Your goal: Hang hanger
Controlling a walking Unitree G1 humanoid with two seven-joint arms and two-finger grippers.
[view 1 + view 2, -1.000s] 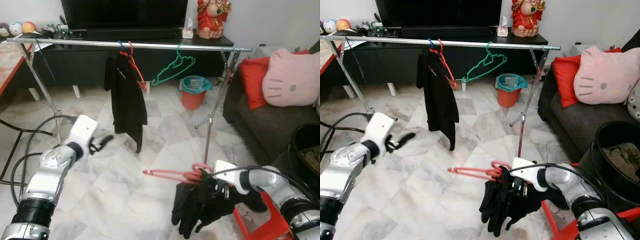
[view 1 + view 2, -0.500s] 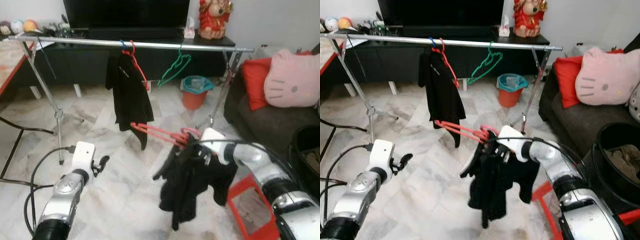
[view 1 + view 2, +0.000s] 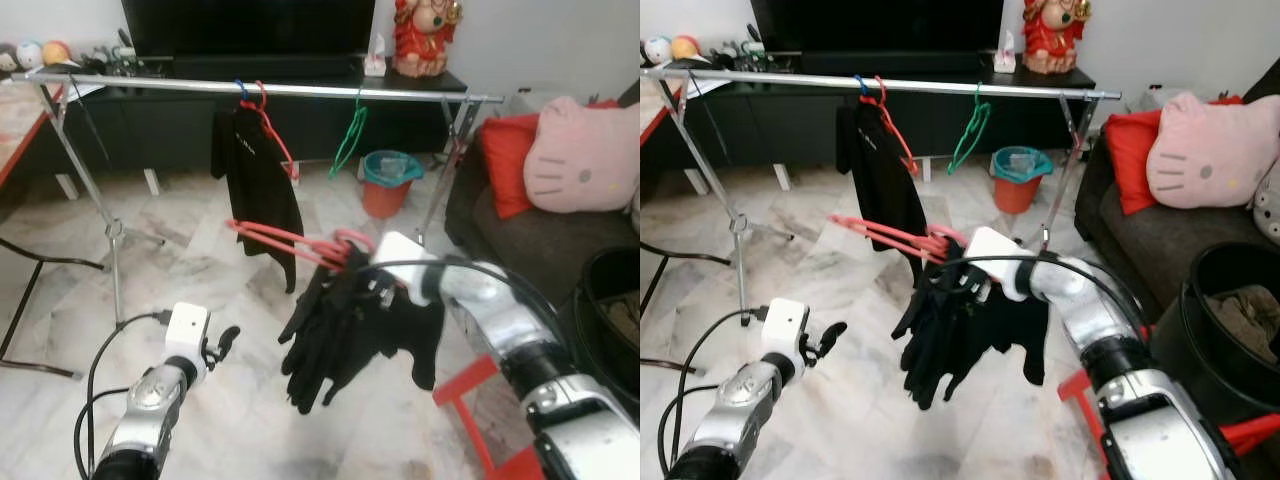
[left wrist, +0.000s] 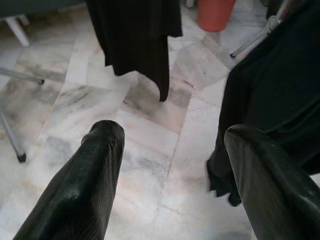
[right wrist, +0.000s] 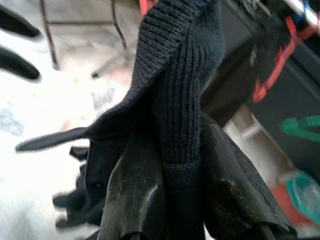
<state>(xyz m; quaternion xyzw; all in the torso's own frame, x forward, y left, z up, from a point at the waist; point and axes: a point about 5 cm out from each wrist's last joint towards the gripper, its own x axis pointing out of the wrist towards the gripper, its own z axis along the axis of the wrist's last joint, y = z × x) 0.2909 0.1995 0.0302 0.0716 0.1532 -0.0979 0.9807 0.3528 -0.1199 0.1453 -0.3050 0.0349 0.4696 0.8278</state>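
Two grippers: both noted, left low over the floor, right raised at centre.
Left gripper: fingers spread apart, nothing held; marble floor is seen between them in the wrist view.
Rail: steel garment rail spanned across the room on splayed legs, in front of a dark TV cabinet.
Hung already: a black garment on a blue hanger, then a red and a green hanger bare, just to its right.
Task item: pink hanger with a dark knit garment draped from it, carried below the rail and not on it, close before the hung black garment.
Right gripper: fingers pressed together on the knit fabric at the hanger's neck.
Bin: orange, teal liner, beyond the rail; contents cannot be told.
Stool: red frame on the floor under the right arm.
Sofa: dark, with a red cushion and a pink cat-face cushion.
Basket: black, far right, crumpled cloth inside.
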